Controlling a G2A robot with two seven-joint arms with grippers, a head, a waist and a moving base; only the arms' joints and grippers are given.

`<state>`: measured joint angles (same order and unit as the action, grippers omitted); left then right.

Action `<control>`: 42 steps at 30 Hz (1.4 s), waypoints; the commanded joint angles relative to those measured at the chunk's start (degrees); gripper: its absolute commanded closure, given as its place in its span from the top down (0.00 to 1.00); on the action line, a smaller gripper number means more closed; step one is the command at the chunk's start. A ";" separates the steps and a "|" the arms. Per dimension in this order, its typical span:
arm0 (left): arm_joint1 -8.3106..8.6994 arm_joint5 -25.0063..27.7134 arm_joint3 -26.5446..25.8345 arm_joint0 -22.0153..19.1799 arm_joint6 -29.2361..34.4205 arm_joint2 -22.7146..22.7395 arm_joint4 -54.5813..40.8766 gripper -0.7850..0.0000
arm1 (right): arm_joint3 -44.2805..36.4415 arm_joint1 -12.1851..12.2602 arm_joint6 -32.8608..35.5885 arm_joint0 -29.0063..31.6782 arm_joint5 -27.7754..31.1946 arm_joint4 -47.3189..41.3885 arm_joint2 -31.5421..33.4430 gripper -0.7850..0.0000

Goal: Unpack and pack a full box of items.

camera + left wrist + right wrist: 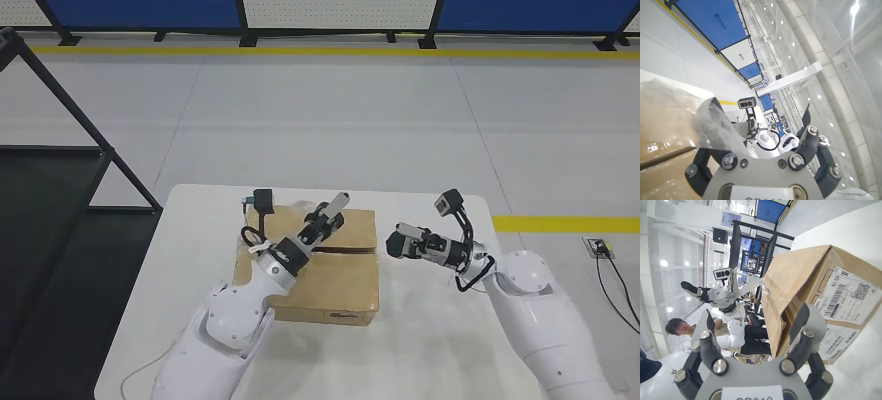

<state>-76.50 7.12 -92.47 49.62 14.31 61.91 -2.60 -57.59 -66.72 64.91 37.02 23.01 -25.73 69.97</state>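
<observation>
clear tape (714,123) on left end effector (330,207)

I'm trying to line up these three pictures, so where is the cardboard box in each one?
Top view: box in the middle of the table, under the left hand.
Left wrist view: box beside the left hand, behind peeled tape.
Right wrist view: box just beyond the right hand, labels facing the camera.
Shared landmark: the left hand, tape stuck to one finger.
</observation>
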 commanded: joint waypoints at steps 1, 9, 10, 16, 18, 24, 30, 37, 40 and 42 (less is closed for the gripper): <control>-0.18 -0.37 0.36 -0.37 0.05 -0.61 0.52 1.00 | -0.14 0.15 -0.06 0.35 0.19 -0.14 0.44 1.00; -1.07 -1.39 2.06 -1.91 -0.62 -2.99 2.16 1.00 | -0.90 0.91 -0.29 2.40 1.01 -1.19 2.75 1.00; -1.20 -1.43 2.30 -2.10 -0.74 -3.28 2.30 1.00 | -1.04 1.02 -0.28 2.70 1.12 -1.38 3.08 1.00; -2.08 -2.06 4.33 -3.77 -2.20 -4.95 2.95 1.00 | -2.10 1.67 -0.37 4.60 1.49 -1.96 4.97 1.00; -2.45 -2.26 5.04 -4.32 -2.98 -5.69 3.07 1.00 | -2.45 1.88 -0.41 5.23 1.54 -2.20 5.58 1.00; -3.55 -2.70 7.44 -5.83 -4.73 -7.89 3.85 1.00 | -3.44 2.46 -0.56 6.85 1.49 -2.62 7.21 1.00; -4.66 -2.42 9.88 -7.16 -6.11 -9.52 3.93 1.00 | -3.88 2.84 -0.60 7.81 1.61 -3.07 8.15 1.00; -5.63 -1.55 11.61 -7.81 -6.46 -10.62 4.55 1.00 | -3.56 3.04 -0.43 7.84 1.72 -3.61 8.36 1.00; -5.87 -1.26 11.79 -7.93 -6.49 -10.37 4.83 1.00 | -3.23 3.07 -0.17 7.62 1.91 -3.84 8.23 1.00; -5.98 -1.12 11.71 -7.95 -6.47 -9.95 4.78 1.00 | -3.00 3.10 0.19 7.42 2.04 -3.97 8.12 1.00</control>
<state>-82.43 5.94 -80.69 41.67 7.82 51.73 2.20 -60.69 -63.64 64.87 44.54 24.98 -29.64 78.15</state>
